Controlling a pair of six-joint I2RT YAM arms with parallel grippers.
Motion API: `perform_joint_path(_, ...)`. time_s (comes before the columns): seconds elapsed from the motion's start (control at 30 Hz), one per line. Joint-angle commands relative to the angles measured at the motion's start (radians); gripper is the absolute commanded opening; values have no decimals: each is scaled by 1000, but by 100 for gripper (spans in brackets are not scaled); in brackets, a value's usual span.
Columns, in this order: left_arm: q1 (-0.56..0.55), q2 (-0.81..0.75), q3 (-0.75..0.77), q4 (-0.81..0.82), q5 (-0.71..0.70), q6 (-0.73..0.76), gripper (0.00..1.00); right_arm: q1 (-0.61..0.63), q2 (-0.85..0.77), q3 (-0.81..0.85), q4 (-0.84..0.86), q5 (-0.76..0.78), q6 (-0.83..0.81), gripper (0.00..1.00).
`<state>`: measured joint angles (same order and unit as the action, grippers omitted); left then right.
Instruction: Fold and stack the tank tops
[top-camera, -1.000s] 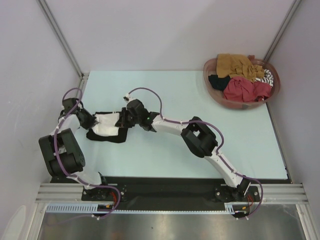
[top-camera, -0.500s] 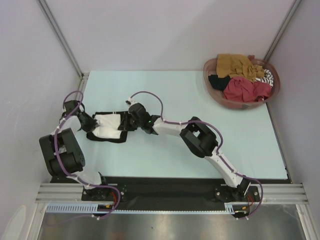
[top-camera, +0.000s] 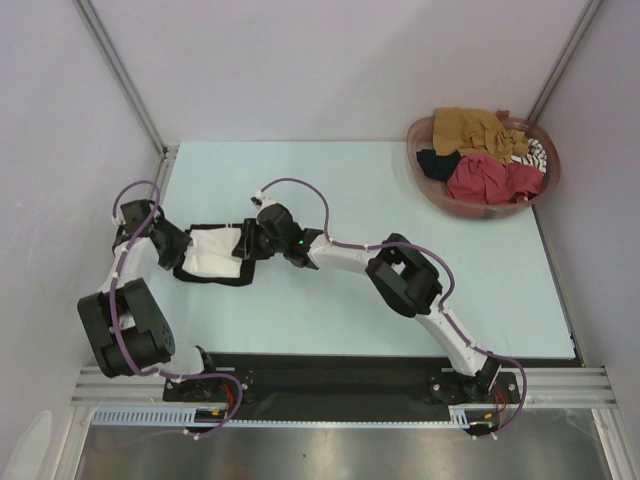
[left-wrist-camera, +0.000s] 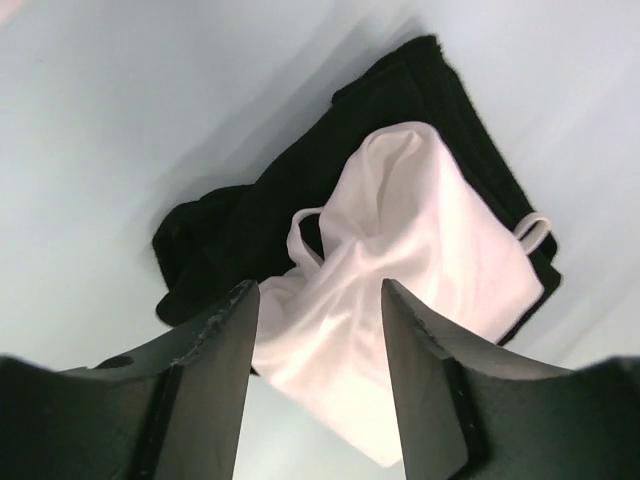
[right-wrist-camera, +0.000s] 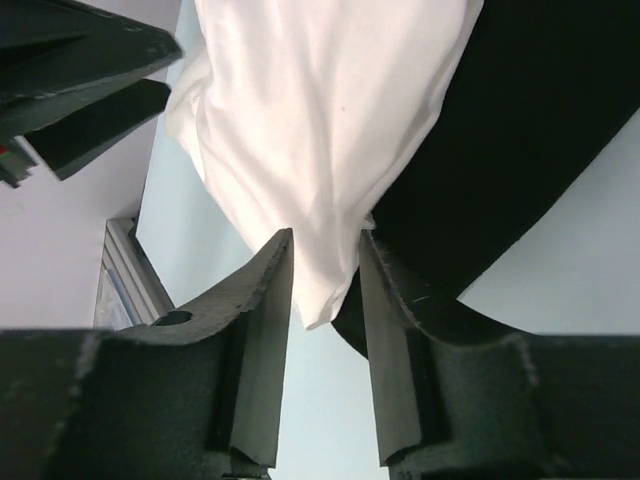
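Stacking so far: we see the white tank top (top-camera: 213, 254) folded and lying on the folded black tank top (top-camera: 212, 279), at the left of the table (top-camera: 330, 310); black shows as a rim beyond the white.
Left gripper (top-camera: 172, 250): at the pile's left end, jaws well apart and nothing pinched; in its wrist view the white cloth lies beyond the fingertips.
Right gripper (top-camera: 245, 245): at the pile's right end, jaws narrowly apart; a corner of white shows in the gap, but we judge it loose, not clamped.
Long axis: the pile runs left to right, between the two grippers.
Waiting tops: mustard tank top (top-camera: 475, 130), red tank top (top-camera: 490, 180) and striped tank top (top-camera: 537, 152), heaped in the basket (top-camera: 425, 185) at the far right corner.
Deciding relation: the basket lies well apart from both grippers, to the right and farther back; we judge the right arm the nearer one, since its base sits on that side.
Next move, as we read it: raise both grippers clear of the pile, then send the right arm to the basket.
Risk: a finger catching the white corner on the way up would drag the fold open.
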<state>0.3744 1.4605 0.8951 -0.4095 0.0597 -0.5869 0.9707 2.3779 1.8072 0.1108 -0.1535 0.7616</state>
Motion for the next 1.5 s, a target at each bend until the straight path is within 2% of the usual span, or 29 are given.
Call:
perform_joint_path(0.0,23,-112,8,-21,-57,-21,58,6,-72,37,20,43,-41,39)
perform_joint_path(0.07,26,-152,14,-28,-86,-19,57,6,-81,52,1,60,-54,40)
perform_joint_path(0.2,29,-186,30,-40,-71,-5,41,5,-86,70,0,63,-68,39)
perform_joint_path(0.23,29,-190,31,-37,-64,-4,37,3,-80,81,1,55,-68,36)
perform_joint_path(0.3,21,-200,19,12,76,-4,33,-3,-48,127,1,11,-52,30)
perform_joint_path(0.33,12,-195,12,35,135,-8,31,-4,-36,144,1,-3,-47,21)
perform_joint_path(0.4,-21,-171,19,63,246,-14,25,-13,6,196,0,-53,-25,13)
perform_joint_path(0.43,-35,-134,25,72,277,-19,24,-18,23,207,16,-72,5,7)
perform_joint_path(0.5,-66,-95,22,130,377,-31,21,-26,61,234,23,-112,28,1)
perform_joint_path(0.6,-80,-22,13,188,426,-54,19,-35,89,244,44,-144,70,0)
perform_joint_path(0.77,-49,44,-17,210,404,-42,15,-61,162,271,69,-192,125,0)
perform_joint_path(0.9,20,2,-132,319,384,-86,15,-69,236,337,55,-204,145,0)
perform_joint_path(1.07,38,-40,-254,460,393,-122,19,-70,310,428,-10,-184,145,0)
perform_joint_path(1.2,53,-17,-236,422,384,-94,21,-69,291,403,-8,-176,134,0)
perform_joint_path(1.33,60,-70,-236,420,367,-99,25,-64,227,345,12,-167,88,0)
perform_joint_path(1.47,60,-132,-196,359,341,-85,35,-49,153,282,39,-181,48,0)
